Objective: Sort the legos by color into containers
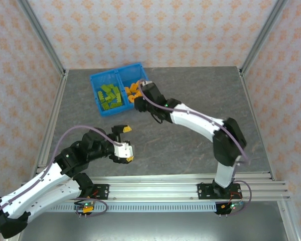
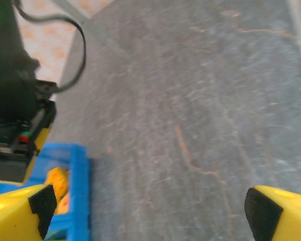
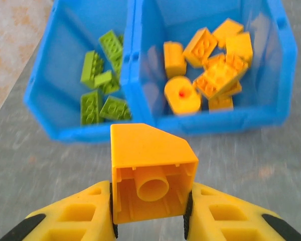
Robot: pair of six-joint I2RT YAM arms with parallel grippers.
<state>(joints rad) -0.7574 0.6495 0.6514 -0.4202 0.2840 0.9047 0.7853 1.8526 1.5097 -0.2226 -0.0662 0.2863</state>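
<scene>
Your right gripper (image 3: 150, 213) is clamped on an orange sloped brick (image 3: 149, 150), near the front wall of the blue bin (image 3: 289, 65). The orange compartment (image 3: 190, 20) lies ahead and slightly right, the green compartment (image 3: 65, 40) ahead-left. Your left gripper (image 2: 150, 208) stands wide open, farther from the bin.

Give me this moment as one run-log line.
right gripper: shut on orange lego, near blue bin | left gripper: open, empty | bin: green legos left compartment, orange legos right compartment

table (image 1: 155, 150): grey, veined | walls (image 1: 155, 30): pale, patterned | frame posts (image 1: 42, 35): silver | rail (image 1: 160, 188): near edge
</scene>
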